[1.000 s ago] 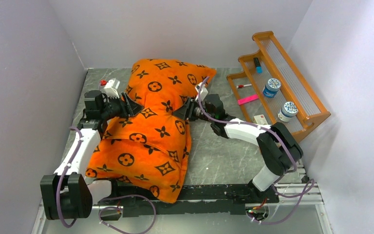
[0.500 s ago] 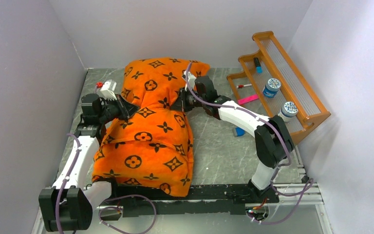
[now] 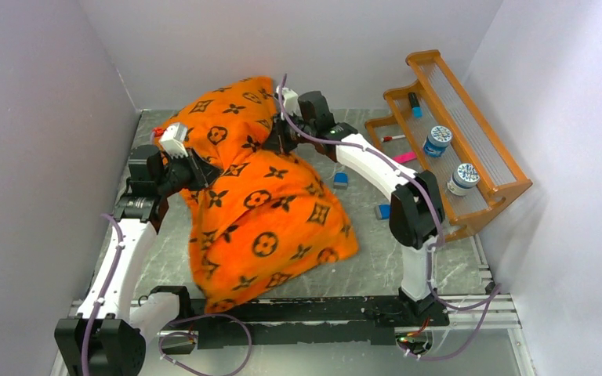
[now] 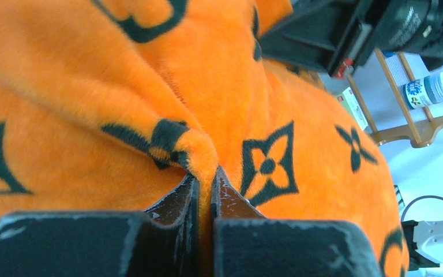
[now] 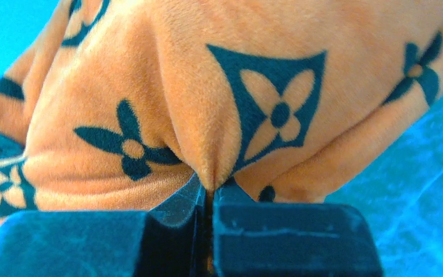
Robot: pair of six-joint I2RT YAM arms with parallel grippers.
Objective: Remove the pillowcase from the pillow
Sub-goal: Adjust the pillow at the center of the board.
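Note:
The orange pillowcase [image 3: 262, 211] with dark brown motifs covers the whole bulk between my arms, its far part lifted and its near part draped toward the table's front. The white pillow is hidden inside it. My left gripper [image 3: 197, 168] is shut on a pinched fold of the pillowcase [image 4: 202, 158] at its left side. My right gripper [image 3: 278, 141] is shut on a fold of the pillowcase [image 5: 219, 161] at its far right, raised above the table.
An orange wooden rack [image 3: 455, 149] at the right holds two jars [image 3: 439, 141], markers and a pink strip. Small blue blocks [image 3: 342, 179] lie on the grey table [image 3: 407, 258] beside my right arm. Walls close in on the left and back.
My right gripper has moved away from me and upward with the fabric. The pillowcase's far end has lifted and its near part has swung right.

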